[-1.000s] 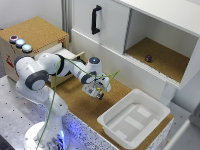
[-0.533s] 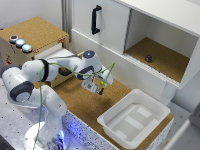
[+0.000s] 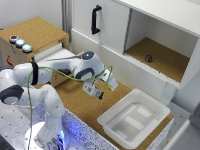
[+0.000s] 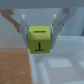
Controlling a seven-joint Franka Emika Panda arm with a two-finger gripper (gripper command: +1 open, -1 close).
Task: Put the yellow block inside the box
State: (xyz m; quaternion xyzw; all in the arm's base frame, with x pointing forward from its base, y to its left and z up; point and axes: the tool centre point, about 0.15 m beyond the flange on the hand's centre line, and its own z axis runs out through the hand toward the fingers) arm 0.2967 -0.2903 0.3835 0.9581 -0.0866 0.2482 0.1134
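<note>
1. Exterior view: the gripper (image 3: 102, 90) hangs in the air over the cork-topped table (image 3: 87, 107), between the arm's white body and the box (image 3: 131, 121). It's tilted, fingers pointing down and toward the exterior view's right. Can make out just a small yellow patch of the block from here, it's mostly hidden btwn the fingers, so how far the fingers are apart isn't readable in this view.

2. Same view, the box: white tub w/ low walls and a rolled rim, sitting on the cork near the table's edge on the exterior view's right. Raised rectangles show on its floor. The gripper is near its rim but not touching it.

3. Other stuff in that view: a brown box (image 3: 36, 35) w/ round buttons on top at the exterior view's left, a white cabinet behind w/ a black handle (image 3: 94, 19), and an open shelf w/ a small dark ball (image 3: 148, 58) on it.

4. Wrist view: the fingers (image 4: 24, 31) are clamped on the block (image 4: 40, 39), one on each side, touching it. The block is bright yellow, cube-ish, w/ a dark T-like mark on the face toward the cam. It's held up off the surface, w/ cork and a white edge visible below, blurry tho.
</note>
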